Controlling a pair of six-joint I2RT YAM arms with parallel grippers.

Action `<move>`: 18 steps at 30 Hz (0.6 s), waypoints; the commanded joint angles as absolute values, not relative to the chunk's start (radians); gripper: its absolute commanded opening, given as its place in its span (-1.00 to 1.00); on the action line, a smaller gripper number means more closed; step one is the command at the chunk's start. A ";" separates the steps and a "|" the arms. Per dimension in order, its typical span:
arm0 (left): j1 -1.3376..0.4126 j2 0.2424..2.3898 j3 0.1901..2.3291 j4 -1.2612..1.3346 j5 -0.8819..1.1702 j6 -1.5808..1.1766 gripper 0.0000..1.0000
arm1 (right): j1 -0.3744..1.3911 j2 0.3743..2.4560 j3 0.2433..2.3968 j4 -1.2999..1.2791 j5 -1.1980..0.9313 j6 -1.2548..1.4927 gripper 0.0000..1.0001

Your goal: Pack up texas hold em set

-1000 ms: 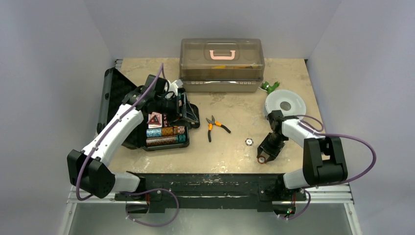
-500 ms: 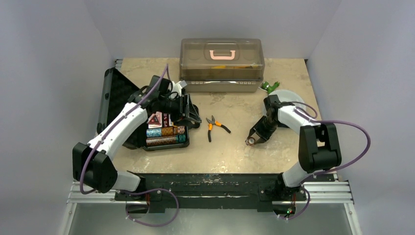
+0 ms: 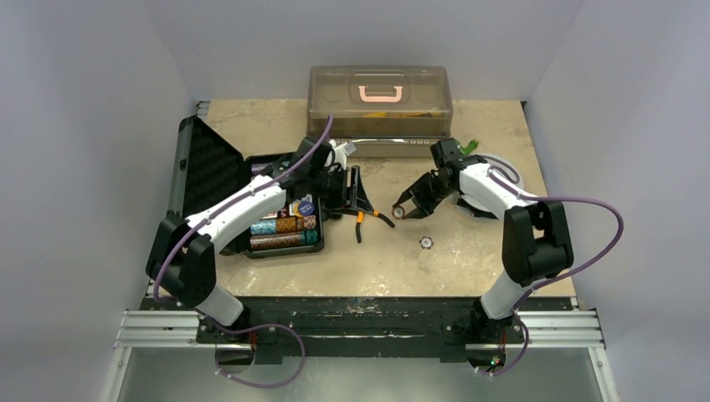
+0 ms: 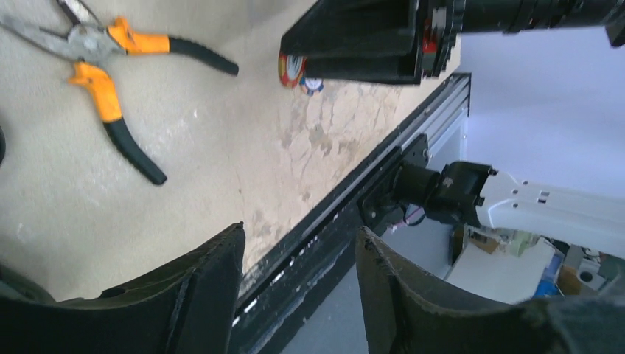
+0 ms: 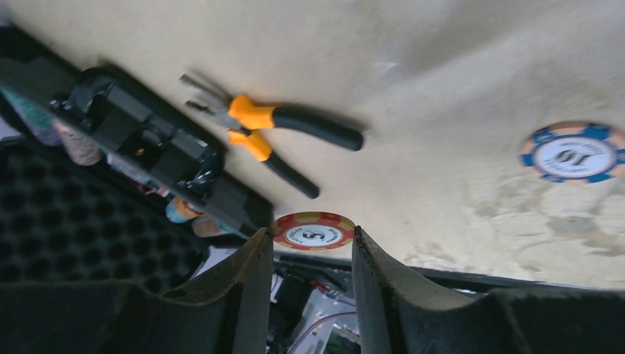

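Observation:
The black case (image 3: 194, 164) lies open at the left, with rows of teal, brown and purple chips (image 3: 285, 233) in its tray. My right gripper (image 3: 404, 209) hovers over mid-table, shut on a red-and-yellow chip (image 5: 313, 230) held by its edges between the fingertips. A blue-and-tan chip (image 5: 574, 153) lies loose on the table, also visible from above (image 3: 427, 242). My left gripper (image 3: 355, 191) is open and empty just right of the case, above the pliers, facing the right gripper. The left wrist view shows the held red chip (image 4: 292, 70). No dice or cards are discernible.
Orange-handled pliers (image 3: 368, 219) lie between the two grippers. A translucent brown box with a pink handle (image 3: 379, 109) stands at the back. A white round object (image 3: 494, 172) and a small green item (image 3: 463, 146) sit at the back right.
My right gripper has swung from the front right up and left to mid-table with the red chip. My left gripper has moved right, from over the case to above the pliers.

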State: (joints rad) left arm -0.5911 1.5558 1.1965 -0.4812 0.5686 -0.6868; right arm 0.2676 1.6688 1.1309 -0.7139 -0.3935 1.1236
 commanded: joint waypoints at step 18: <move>-0.613 1.646 1.061 0.058 0.558 -0.825 -0.20 | 0.369 1.656 1.237 -0.640 -0.496 1.318 -0.34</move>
State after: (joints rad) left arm -0.6083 1.6096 1.0405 -0.0303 0.5163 -0.8024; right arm 0.3565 1.6688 1.1965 -0.6628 -0.4679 1.2827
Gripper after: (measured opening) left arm 0.413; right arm 0.371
